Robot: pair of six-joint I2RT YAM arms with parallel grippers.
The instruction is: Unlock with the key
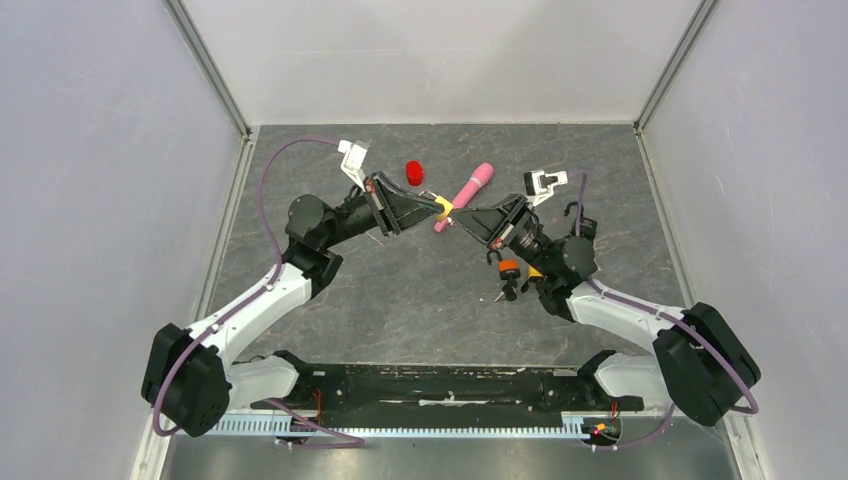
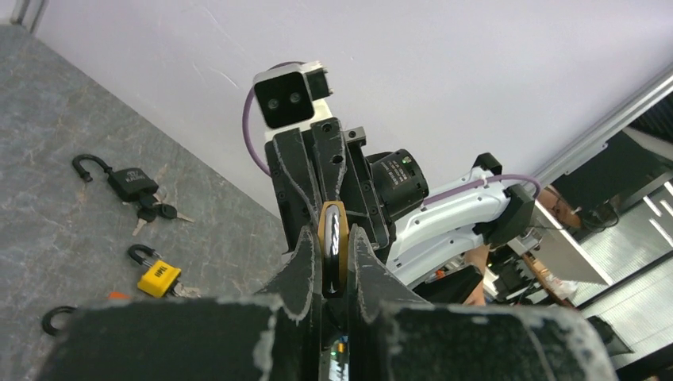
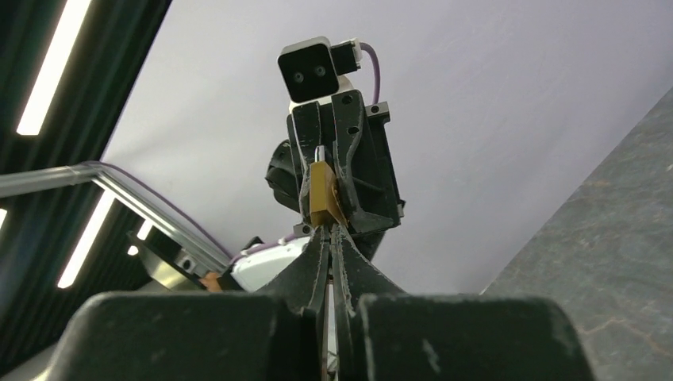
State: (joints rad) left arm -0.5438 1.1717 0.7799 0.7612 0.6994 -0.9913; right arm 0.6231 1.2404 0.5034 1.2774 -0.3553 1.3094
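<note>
Reference item: held padlock [image 2: 333, 238], raised over the middle of the table [image 1: 400, 310].
- Left gripper [image 1: 436, 206]: immediately left of the held padlock, clamped on its body.
- Right gripper [image 1: 460, 216]: immediately right of it, fingers pressed together, tip pointing at it.
- Short cylinder [image 1: 414, 172]: on the table, behind and left of it, apart.
- Rod-shaped object [image 1: 472, 186]: on the table, behind and right of it, lying slantwise.
- Padlock with keys [image 2: 133, 183], second loose padlock [image 2: 158, 279], partly hidden shackle [image 2: 57, 319]: on the table, before and right of it, by the right arm, each apart from the others.
</note>
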